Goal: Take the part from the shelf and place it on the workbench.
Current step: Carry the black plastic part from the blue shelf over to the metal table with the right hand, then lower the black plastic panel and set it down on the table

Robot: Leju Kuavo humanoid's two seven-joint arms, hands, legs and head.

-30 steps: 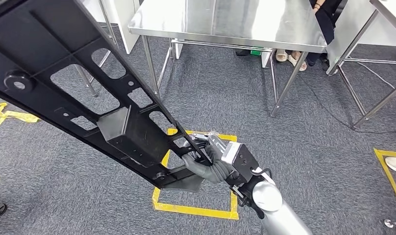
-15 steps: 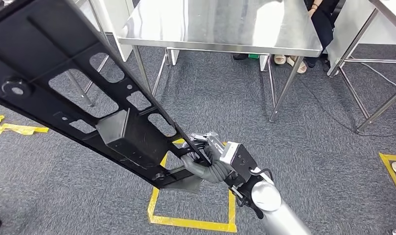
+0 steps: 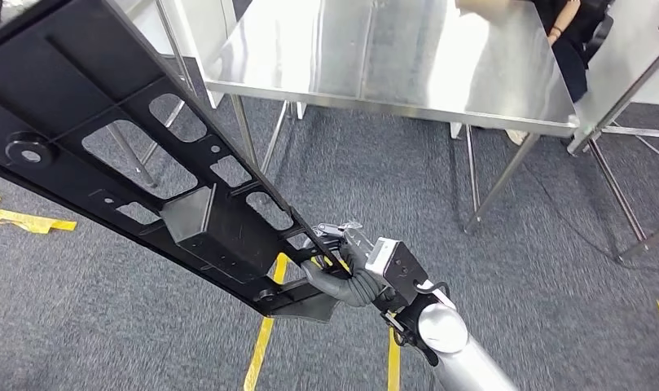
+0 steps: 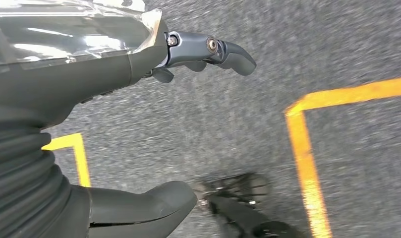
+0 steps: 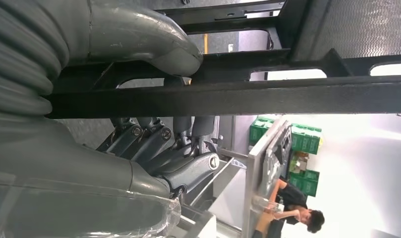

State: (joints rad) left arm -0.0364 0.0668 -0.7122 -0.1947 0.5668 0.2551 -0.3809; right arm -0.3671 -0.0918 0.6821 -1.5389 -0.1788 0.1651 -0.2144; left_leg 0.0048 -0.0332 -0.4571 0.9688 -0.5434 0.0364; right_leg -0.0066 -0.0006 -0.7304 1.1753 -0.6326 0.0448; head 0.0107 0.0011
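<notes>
Your right hand (image 3: 348, 273) grips the long black part (image 3: 138, 155) at its near end, fingers (image 5: 158, 144) wrapped round a bar; the part juts out up and leftward, short of the workbench (image 3: 391, 57). Your left hand (image 4: 89, 74) holds nothing, its fingers apart. Risk: gripped at one end only, the part may twist loose or strike the workbench edge.

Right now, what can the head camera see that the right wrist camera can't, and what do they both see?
Only the head view shows the silver arm. Only the right wrist view shows green crates and a person's dark hair. Both show the right hand gripping the long black part and the shiny metal table.
</notes>
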